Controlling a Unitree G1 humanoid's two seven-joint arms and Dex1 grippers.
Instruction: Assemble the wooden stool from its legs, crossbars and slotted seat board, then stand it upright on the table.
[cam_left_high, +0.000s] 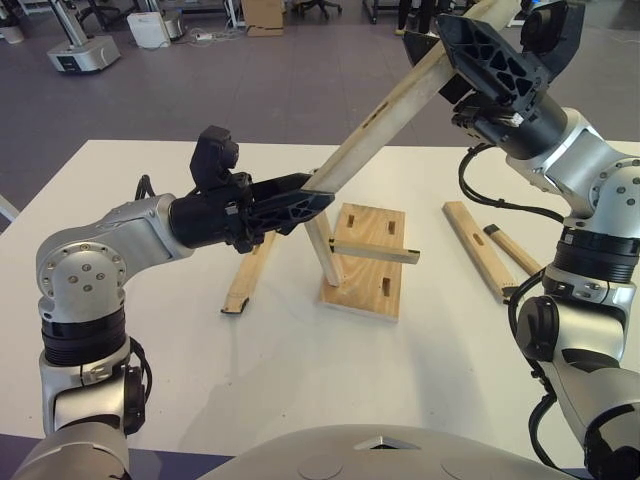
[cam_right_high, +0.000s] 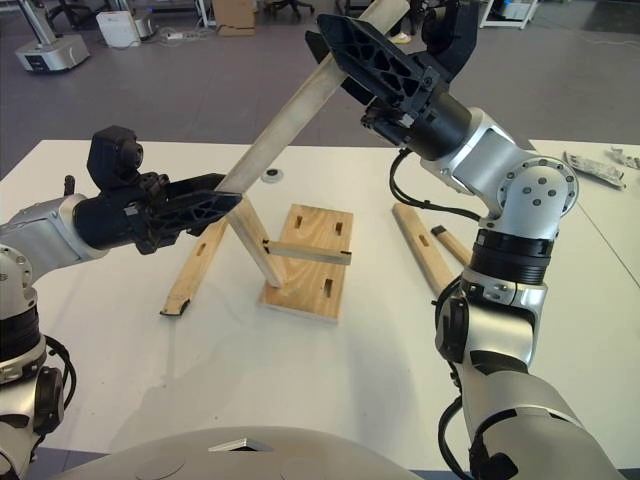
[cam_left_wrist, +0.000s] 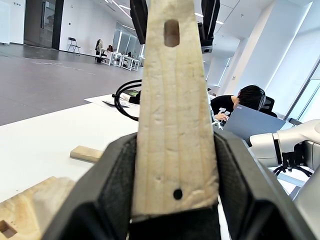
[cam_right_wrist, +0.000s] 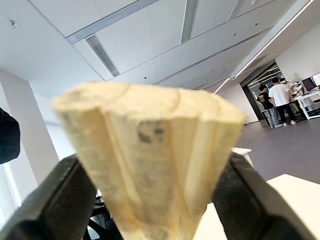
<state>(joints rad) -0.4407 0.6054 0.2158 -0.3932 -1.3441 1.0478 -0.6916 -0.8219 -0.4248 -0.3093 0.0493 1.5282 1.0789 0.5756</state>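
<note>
White tabletop (cam_left_high: 300, 385): left gripper (cam_left_high: 318, 196), right gripper (cam_left_high: 447, 50) grip slotted leg (cam_left_high: 388, 122) (grainy).

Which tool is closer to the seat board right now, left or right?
Left. The left tool grips the long leg at its lower end, close by the seat board on its left side. The right tool holds the upper end, raised well above and beyond the board.

Bright and even right across the white desk (cam_left_high: 150, 340). Lit from above, by a ceiling light strip (cam_right_wrist: 231, 81) and daylight through tall windows (cam_left_wrist: 306, 92). Well lit along the raised leg (cam_left_high: 390, 110) too. Just soft, pale shadows beneath the seat board (cam_left_high: 360, 290) and the loose leg (cam_left_high: 245, 280).
</note>
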